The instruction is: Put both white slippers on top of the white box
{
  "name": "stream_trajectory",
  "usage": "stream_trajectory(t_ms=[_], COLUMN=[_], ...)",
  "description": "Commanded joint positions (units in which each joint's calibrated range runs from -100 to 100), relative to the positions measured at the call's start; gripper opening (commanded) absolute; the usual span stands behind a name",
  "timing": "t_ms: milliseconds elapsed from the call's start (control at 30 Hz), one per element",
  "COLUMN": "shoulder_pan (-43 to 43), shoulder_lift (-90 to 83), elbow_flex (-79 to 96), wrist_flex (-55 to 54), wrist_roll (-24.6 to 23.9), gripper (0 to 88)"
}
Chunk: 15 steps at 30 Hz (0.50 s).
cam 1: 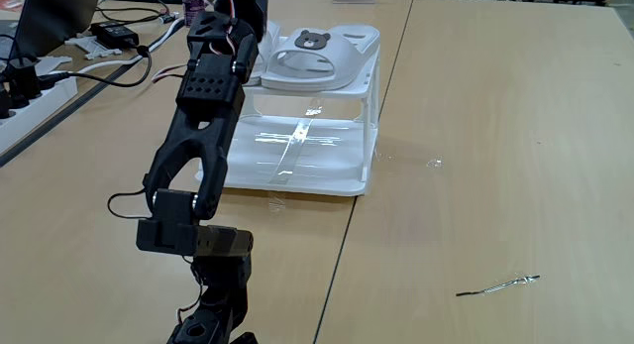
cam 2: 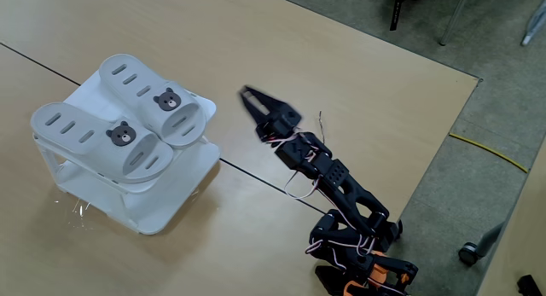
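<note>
Off-white rubber makes up both white slippers, which lie side by side on the flat top of the white box [cam 2: 171, 198] in a fixed view looking down: one slipper [cam 2: 98, 142] nearer the left edge, the other [cam 2: 153, 100] just beside it, the two touching along their sides. Each has a rounded, chunky sole, slotted vents through the footbed and a small brown bear-face badge. The box is smooth white plastic, square, with thin corner legs and a lower shelf under the top tier; nothing can be made out on that shelf. It stands on a pale wood-grain table [cam 2: 256, 40]. The gripper [cam 2: 247, 98] hovers apart from the box to its right, its two dark fingers nearly closed with nothing between them.

From the lower fixed view, the black arm [cam 1: 203, 126] rises in front of the box [cam 1: 371, 116], hiding its left part. One slipper [cam 1: 322, 57] shows on the top tier with its bear badge facing the camera. The glossy lower shelf reflects light. Cables and a power strip [cam 1: 25, 96] lie at the left.
</note>
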Motion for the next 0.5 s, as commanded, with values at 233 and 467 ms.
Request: stream_trajectory(t_ms=[233,467], shoulder_pan=[-0.6,-8.4], shoulder_lift=[-14.6,-22.4], elbow_flex=[43.8,67.1], wrist_flex=[-83.3,-99.9], wrist_roll=[0.4,0.4], gripper=[0.7,0.8])
